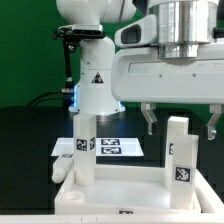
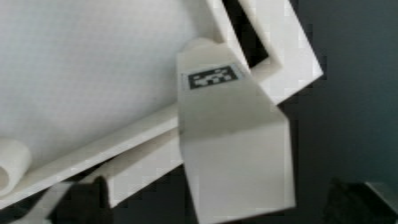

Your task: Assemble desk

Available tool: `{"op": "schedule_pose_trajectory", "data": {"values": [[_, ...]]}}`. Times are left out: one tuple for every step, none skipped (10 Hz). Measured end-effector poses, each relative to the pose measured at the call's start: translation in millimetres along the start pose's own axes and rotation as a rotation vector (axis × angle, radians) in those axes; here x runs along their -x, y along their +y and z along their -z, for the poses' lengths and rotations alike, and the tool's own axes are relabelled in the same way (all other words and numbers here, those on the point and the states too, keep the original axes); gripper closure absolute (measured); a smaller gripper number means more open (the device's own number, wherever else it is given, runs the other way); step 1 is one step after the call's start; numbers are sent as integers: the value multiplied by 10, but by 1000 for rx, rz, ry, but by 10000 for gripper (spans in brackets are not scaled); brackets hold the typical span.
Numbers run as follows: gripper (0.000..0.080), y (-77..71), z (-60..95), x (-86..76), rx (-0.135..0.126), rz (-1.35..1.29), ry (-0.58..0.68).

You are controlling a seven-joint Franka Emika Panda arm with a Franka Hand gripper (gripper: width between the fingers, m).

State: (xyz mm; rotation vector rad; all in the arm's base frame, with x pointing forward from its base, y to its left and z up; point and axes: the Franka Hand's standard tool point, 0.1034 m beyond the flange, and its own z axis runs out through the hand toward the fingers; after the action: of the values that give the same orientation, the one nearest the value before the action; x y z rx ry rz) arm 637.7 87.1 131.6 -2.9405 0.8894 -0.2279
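Well, first the exterior view. I count one tabletop panel (image 1: 112, 190), lying low at the front on the black desk (image 1: 30, 130). Three white legs stand upright on it. The first leg (image 1: 85, 143) is at the exterior view's left and the second and third legs are at the exterior view's right; each one carries tag stickers. Behind them one marker board (image 1: 112, 147) lies flat, and further back is the robot base (image 1: 95, 85). The hand (image 1: 181, 122) hangs over the second leg. Its two light grey fingers (image 1: 150, 119) are spread wide, one on each side of the top of this leg, and I see a gap on both sides, so it grips nothing. Between the first leg and the other two the panel is free. The rim of the panel at the exterior view's right is close to the picture's edge.

Now the wrist view. I can count one leg (image 2: 231, 130) with one tag, standing upright at the corner of the tabletop panel (image 2: 89, 70). The raised rim of the panel runs beside it, and a round corner socket (image 2: 9, 168) shows at the border. Beyond the rim a white corner frame and the dark desk (image 2: 347, 100) are seen. Dark shapes in the lower corners are too blurred for me to tell what they are.
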Motion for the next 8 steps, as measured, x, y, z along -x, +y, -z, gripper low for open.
{"op": "schedule_pose_trajectory", "data": {"values": [[177,1,1,-2,0,0,0],[154,4,-6,1,1,0,-1],[151,5,-8,1,1,0,-1],[151,5,-8,1,1,0,-1],[150,18,-4,-7,1,4,0],[150,139,55,-19,-9,54,-7],[150,332,158,-10,-17,64,-18],[150,487,244,21,-14,68,-39]]}}
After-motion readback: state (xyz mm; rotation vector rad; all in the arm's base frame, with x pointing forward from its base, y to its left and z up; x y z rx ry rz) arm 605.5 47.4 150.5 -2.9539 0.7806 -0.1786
